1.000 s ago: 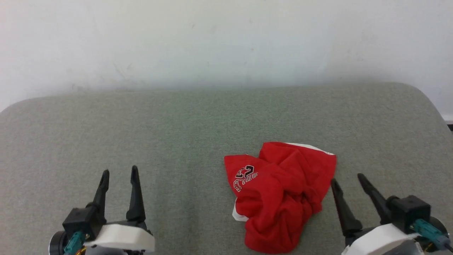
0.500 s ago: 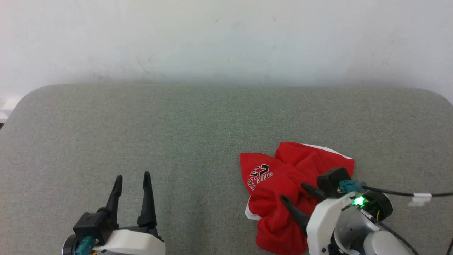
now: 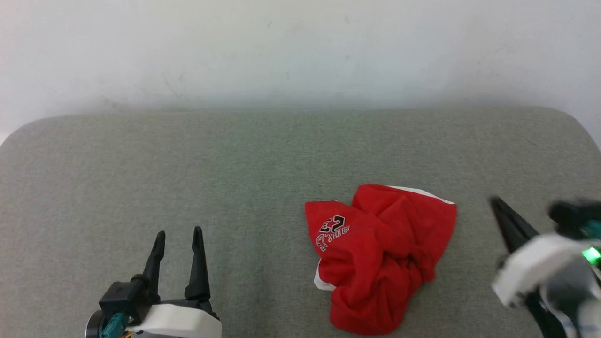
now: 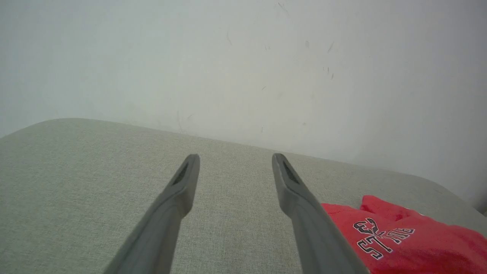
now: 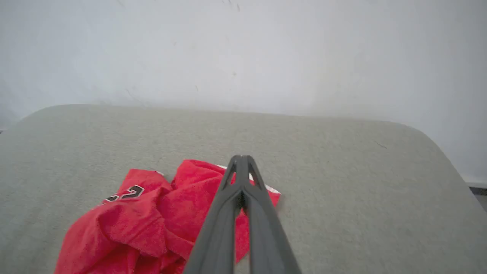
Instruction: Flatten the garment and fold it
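Observation:
The red shorts (image 3: 380, 258) lie crumpled in a heap on the grey-green padded surface (image 3: 235, 178), right of centre, with the "23" print (image 3: 331, 225) facing up on the left part and white trim at the far and near edges. My left gripper (image 3: 179, 231) rests open and empty at the lower left, well apart from the shorts (image 4: 399, 236). Blurred at the right edge, my right gripper (image 3: 495, 202) is beside the heap without touching it. In the right wrist view its fingertips (image 5: 241, 156) are pressed together with nothing between them, above the shorts (image 5: 152, 224).
A white wall (image 3: 300, 47) rises directly behind the padded surface. The surface has rounded far corners (image 3: 568, 122), and its right edge drops off near my right arm. Bare fabric stretches across the left half and the back.
My right gripper has swung from over the shorts, fingers apart, out to the right of them and shut empty. The heap keeps its shape. The head camera shifted slightly.

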You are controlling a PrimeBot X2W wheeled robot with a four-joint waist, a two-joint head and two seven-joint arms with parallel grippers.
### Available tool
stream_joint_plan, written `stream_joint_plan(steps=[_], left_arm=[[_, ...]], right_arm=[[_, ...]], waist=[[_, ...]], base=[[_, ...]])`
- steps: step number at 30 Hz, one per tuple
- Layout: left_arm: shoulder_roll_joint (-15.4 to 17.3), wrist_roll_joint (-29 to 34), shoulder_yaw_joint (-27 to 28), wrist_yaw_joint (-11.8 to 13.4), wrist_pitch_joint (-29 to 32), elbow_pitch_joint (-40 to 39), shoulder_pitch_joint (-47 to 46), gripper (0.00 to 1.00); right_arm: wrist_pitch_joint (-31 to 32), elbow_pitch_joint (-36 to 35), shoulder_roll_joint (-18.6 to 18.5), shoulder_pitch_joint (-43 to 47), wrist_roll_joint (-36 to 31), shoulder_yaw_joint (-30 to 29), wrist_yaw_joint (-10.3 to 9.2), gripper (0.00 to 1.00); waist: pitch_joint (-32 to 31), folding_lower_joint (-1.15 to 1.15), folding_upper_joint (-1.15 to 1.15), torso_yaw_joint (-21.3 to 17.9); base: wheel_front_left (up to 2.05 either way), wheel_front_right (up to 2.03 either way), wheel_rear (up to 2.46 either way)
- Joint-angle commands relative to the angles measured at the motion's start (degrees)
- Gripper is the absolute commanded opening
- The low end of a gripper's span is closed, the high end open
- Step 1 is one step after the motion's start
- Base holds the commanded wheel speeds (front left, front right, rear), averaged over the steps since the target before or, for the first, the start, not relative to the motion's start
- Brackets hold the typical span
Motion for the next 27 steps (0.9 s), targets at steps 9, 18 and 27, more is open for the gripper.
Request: stream_joint_plan(steps=[9, 18, 27], left_arm=[[-0.5, 1.0, 0.9, -1.5, -0.3, 0.6, -0.2, 1.00], [-0.7, 1.6, 0.9, -2.2, -0.3, 1.1, -0.4, 1.00], [-1.4, 1.4, 0.4, -2.5, -0.3, 1.7, -1.0, 1.00]], right_arm=[[-2.0, -4.6, 5.7, 15.2, -4.5, -13.4, -0.04, 0.00], [-0.4, -5.7, 7.0, 16.6, -4.2, -10.2, -0.04, 0.00], [8.3, -2.4, 1.6, 5.5, -0.3, 8.5, -0.04, 1.00]], waist=[[-1.0, -0.01, 0.00, -1.7], [-1.5, -0.01, 0.00, -1.2], [-1.2, -0.01, 0.00, 1.1]], base=[[0.00, 0.00, 0.00], [0.00, 0.00, 0.00], [0.00, 0.00, 0.00]])
